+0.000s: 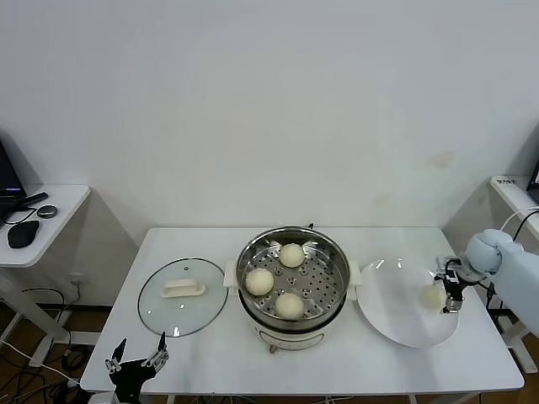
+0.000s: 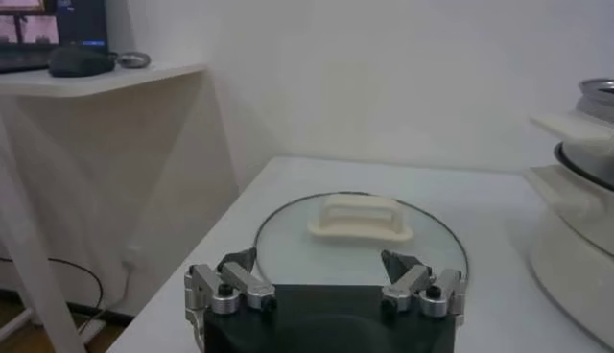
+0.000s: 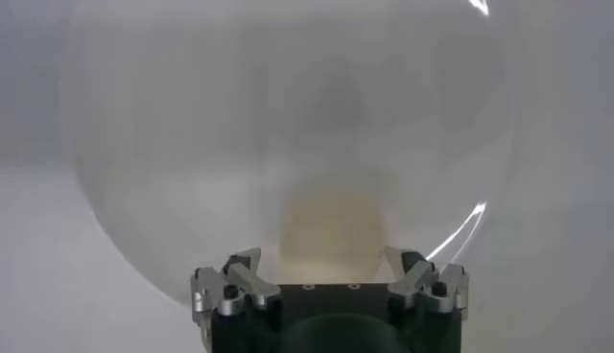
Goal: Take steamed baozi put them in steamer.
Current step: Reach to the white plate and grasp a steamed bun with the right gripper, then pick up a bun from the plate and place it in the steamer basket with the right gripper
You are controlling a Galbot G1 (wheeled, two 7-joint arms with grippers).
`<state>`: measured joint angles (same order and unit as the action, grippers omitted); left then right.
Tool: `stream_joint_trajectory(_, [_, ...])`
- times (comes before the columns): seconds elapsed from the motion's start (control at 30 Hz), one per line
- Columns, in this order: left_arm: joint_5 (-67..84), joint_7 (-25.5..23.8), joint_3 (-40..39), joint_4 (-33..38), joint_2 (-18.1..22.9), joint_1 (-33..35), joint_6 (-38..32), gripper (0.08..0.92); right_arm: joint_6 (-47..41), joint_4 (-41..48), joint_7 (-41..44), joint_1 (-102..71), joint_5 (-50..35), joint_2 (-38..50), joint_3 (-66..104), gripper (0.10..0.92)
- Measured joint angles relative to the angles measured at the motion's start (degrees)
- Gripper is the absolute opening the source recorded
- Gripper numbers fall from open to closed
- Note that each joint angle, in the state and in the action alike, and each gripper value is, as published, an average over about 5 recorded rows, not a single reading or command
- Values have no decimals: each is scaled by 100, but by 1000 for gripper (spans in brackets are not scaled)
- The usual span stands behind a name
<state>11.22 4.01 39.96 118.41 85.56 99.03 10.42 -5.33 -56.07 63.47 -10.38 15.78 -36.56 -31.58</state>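
Head view: the last baozi (image 1: 432, 296) lies on the white plate (image 1: 396, 324), right of the steamer (image 1: 292, 278). The right hand (image 1: 450, 296), jaws spread, touches its outer side.

Left wrist view: the left hand (image 2: 326, 285) idles released beside the glass lid (image 2: 288, 240).

Right wrist view: the bun (image 3: 328, 230) sits between the spread fingers (image 3: 237, 273), ungrasped.

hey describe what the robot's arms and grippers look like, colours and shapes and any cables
The right arm has a smooth, rounded pale blue-white shell, with thin black cables looping near its wrist. The right gripper and left gripper look alike: a black block body carrying two silver metal finger brackets with dark screws and dark angular tips. The left arm itself is out of view.
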Motion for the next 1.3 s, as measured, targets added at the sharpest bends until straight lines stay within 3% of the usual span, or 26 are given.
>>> stream_joint_trajectory(0.57, [-21,7,-51,-9,44,-6,-13,823,-23,26,-171,-1,-29,-65,-44,814])
stream_joint_trajectory(0.67, [-20,7,-60,-10,46,-11,-13,823,-35,3,-161,-4,-67,-58,-44,765])
stream_joint_trajectory(1.03, [-36,15,-89,-7,61,-47,-22,823,-155,-116,-92,154,-245,65,-171,469])
stream_joint_trajectory(1.3, [-161,45,-122,81,80,-77,-46,823,-424,-611,79,903,-794,247,-817,442])
